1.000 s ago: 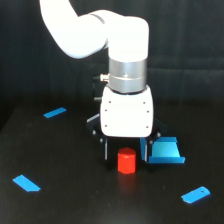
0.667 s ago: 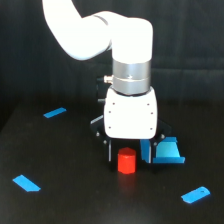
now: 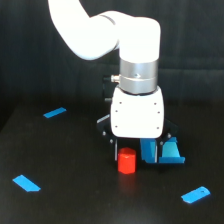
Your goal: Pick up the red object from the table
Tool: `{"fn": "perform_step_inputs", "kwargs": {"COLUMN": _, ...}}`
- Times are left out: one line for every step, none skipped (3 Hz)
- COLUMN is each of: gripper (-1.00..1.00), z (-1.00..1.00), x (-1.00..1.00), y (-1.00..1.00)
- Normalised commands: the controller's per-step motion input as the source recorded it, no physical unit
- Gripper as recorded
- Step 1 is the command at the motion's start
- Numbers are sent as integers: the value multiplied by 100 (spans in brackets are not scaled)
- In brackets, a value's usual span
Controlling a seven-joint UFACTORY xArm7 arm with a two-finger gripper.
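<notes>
Jaws: sitting low behind the red object; opening visible below the white housing, wide.
Flat blue piece, near right [image 3: 195, 194]: lying on the table [image 3: 80, 200].
Flat blue piece, near left [image 3: 26, 183]: lying well apart from the arm.
Red object [image 3: 126, 160]: standing upright on the table, just in front of the gripper [image 3: 137, 150].
Blue square piece [image 3: 165, 151]: sitting just beside the gripper, toward the exterior view's right.
Flat blue piece, far left [image 3: 54, 112]: lying near the table's back.

No text, label, brand, number or sign can be read on anything in view.
</notes>
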Motion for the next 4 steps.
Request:
{"fn": "perform_step_inputs", "kwargs": {"gripper": 85, "z": 35, "x": -29, "y": 40}}
{"fn": "perform_step_inputs", "kwargs": {"gripper": 31, "z": -2, "x": -24, "y": 22}}
{"fn": "perform_step_inputs", "kwargs": {"gripper": 88, "z": -18, "x": -9, "y": -23}}
{"fn": "perform_step_inputs", "kwargs": {"gripper": 84, "z": -32, "x": 0, "y": -41}}
